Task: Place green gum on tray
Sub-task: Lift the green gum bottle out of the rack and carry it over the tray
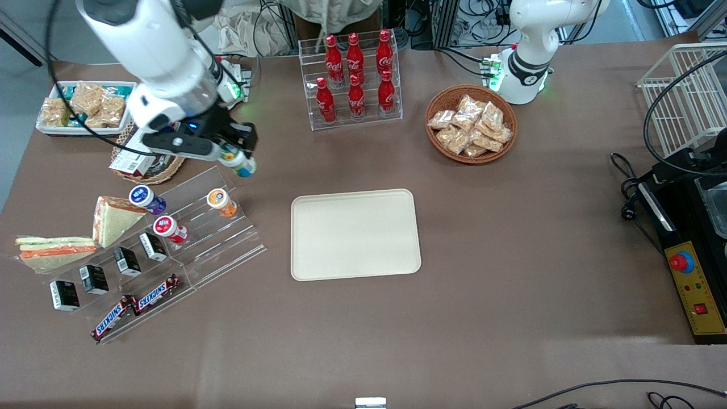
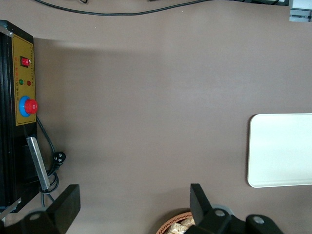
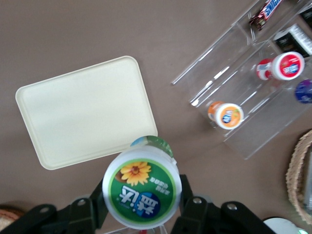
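My right gripper [image 1: 235, 156] is shut on the green gum [image 1: 243, 165], a small bottle with a white lid, green label and teal body. It holds the bottle in the air beside the clear stepped rack [image 1: 216, 238], farther from the front camera than the orange-lidded bottle [image 1: 220, 201]. In the right wrist view the gum [image 3: 142, 187] sits lid-up between the black fingers [image 3: 190, 197]. The cream-beige tray [image 1: 355, 234] lies bare on the brown table, toward the parked arm from the gripper; it also shows in the right wrist view [image 3: 85, 109] and the left wrist view [image 2: 282, 148].
The rack holds purple-lidded [image 1: 145, 197] and red-lidded [image 1: 168, 227] bottles, black boxes and Snickers bars [image 1: 136, 307]. Sandwiches [image 1: 108, 221] lie beside it. A cola bottle rack [image 1: 355, 79], a snack basket [image 1: 471, 130], a white snack tray [image 1: 85, 105] and a control box [image 1: 690, 284] stand around.
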Motion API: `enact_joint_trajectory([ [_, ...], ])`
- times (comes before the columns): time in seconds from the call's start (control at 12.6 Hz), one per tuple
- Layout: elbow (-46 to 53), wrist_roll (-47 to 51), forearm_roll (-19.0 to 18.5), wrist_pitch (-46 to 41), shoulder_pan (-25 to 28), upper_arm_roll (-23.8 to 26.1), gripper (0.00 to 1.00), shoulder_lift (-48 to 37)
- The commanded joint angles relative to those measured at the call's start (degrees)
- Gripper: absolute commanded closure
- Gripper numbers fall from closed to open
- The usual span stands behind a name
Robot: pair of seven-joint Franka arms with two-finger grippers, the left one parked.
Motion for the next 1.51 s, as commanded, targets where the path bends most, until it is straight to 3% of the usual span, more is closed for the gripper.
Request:
enact_joint_trajectory([
  [0.0, -4.8, 1.4, 0.5, 7.3, 0.2, -0.6, 0.75, 2.8],
  [0.32, -18.5, 9.2, 0.8, 25.8, 3.8, -0.6, 0.75, 4.7],
  [0.72, -27.0, 13.9, 0.9, 46.8, 6.2, -0.6, 0.75, 13.3],
  [1.11, -27.2, 18.8, 0.8, 55.1, 8.4, -0.5, 0.74, 21.4],
  [1.19, -27.1, 18.8, 0.8, 55.1, 8.4, -0.5, 0.61, 21.5],
  [1.27, -27.0, 18.6, 0.8, 55.1, 8.2, -0.6, 0.01, 21.5],
  [1.43, -26.5, 18.1, 0.8, 55.0, 7.8, -0.6, 0.0, 21.3],
])
